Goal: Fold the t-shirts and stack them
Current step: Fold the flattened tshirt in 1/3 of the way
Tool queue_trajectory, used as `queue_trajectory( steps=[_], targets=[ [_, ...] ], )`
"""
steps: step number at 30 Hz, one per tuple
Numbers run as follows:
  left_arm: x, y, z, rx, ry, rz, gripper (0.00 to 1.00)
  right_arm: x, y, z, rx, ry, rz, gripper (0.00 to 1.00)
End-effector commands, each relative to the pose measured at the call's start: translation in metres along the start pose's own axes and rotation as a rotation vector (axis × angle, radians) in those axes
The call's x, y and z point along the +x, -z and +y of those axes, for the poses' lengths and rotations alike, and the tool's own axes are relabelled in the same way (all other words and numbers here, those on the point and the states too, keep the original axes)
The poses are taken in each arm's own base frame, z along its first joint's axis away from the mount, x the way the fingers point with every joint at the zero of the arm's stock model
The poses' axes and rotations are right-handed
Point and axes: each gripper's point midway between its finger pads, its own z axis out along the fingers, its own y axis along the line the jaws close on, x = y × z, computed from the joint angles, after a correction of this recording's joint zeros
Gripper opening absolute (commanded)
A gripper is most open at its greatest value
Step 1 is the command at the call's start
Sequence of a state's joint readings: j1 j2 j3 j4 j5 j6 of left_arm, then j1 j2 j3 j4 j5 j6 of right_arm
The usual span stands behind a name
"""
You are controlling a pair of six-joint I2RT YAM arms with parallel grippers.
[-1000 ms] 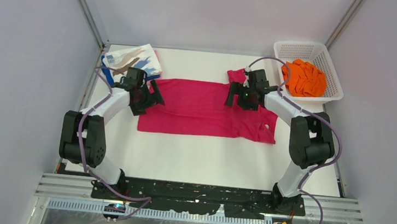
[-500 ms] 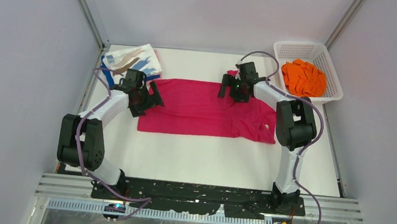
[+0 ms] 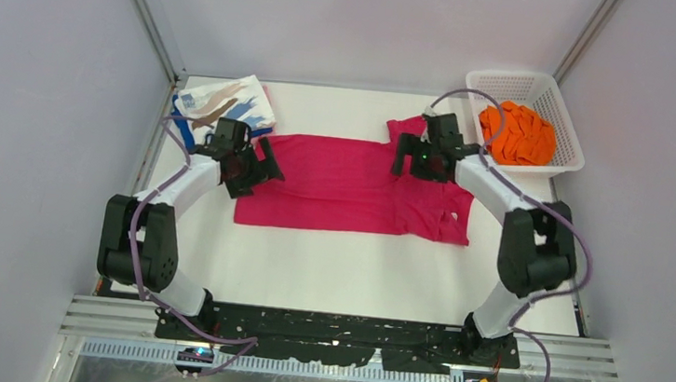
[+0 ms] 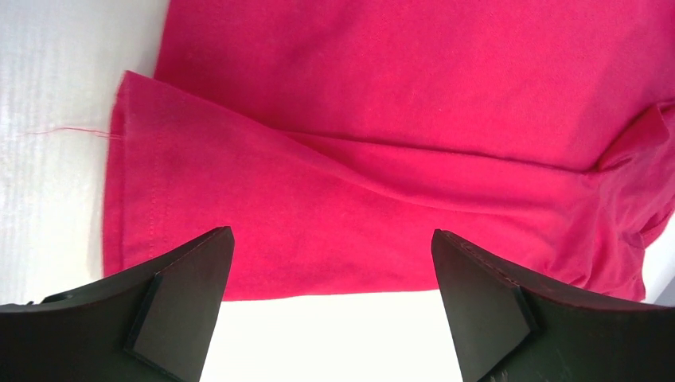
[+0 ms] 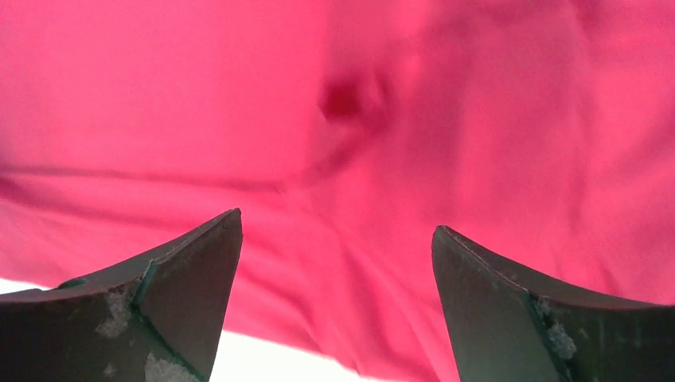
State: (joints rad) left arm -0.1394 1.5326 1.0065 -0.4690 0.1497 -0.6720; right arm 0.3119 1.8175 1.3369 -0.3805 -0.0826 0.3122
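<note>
A magenta t-shirt lies spread flat across the middle of the table, with one sleeve sticking out at its far edge. My left gripper is open and empty over the shirt's left hem. In the left wrist view the gripper frames the shirt and its edge. My right gripper is open and empty over the far right part of the shirt, near the sleeve. In the right wrist view the gripper has wrinkled magenta cloth between its fingers.
A folded white t-shirt with brown and blue streaks lies at the far left, with a blue edge showing under it. A white lattice basket at the far right holds a crumpled orange t-shirt. Walls close in on three sides.
My right gripper swung left along the shirt's far edge, then came back right, ending slightly right of where it started. My left gripper shifted slightly right. The shirt's sleeve now shows more.
</note>
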Motion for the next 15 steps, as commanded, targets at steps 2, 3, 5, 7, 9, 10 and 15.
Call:
queue_trajectory(
  steps=[2, 3, 5, 7, 9, 10, 15],
  targets=[
    [0.003, -0.004, -0.024, 0.1, -0.031, -0.006, 1.0, 0.071, 0.082, -0.078, 0.267, -0.077, 0.019, 0.97],
    [0.004, -0.007, -0.023, 0.101, -0.028, 0.003, 1.0, 0.073, 0.098, -0.086, 0.284, -0.102, -0.007, 0.99],
    [0.008, -0.014, -0.022, 0.102, -0.024, 0.02, 1.0, 0.102, 0.111, -0.108, 0.346, -0.183, 0.017, 0.97],
    [0.01, -0.018, -0.022, 0.103, -0.023, 0.029, 0.99, 0.124, 0.119, -0.125, 0.384, -0.251, 0.038, 0.91],
    [0.011, -0.024, -0.017, 0.089, -0.019, 0.035, 1.0, 0.138, 0.122, -0.137, 0.402, -0.305, 0.044, 0.86],
    [0.013, -0.027, -0.016, 0.083, -0.018, 0.039, 1.0, 0.143, 0.123, -0.139, 0.402, -0.314, 0.04, 0.83],
    [0.019, -0.037, -0.007, 0.055, -0.011, 0.066, 1.0, 0.137, 0.112, -0.129, 0.31, -0.343, -0.001, 0.76]
  ],
)
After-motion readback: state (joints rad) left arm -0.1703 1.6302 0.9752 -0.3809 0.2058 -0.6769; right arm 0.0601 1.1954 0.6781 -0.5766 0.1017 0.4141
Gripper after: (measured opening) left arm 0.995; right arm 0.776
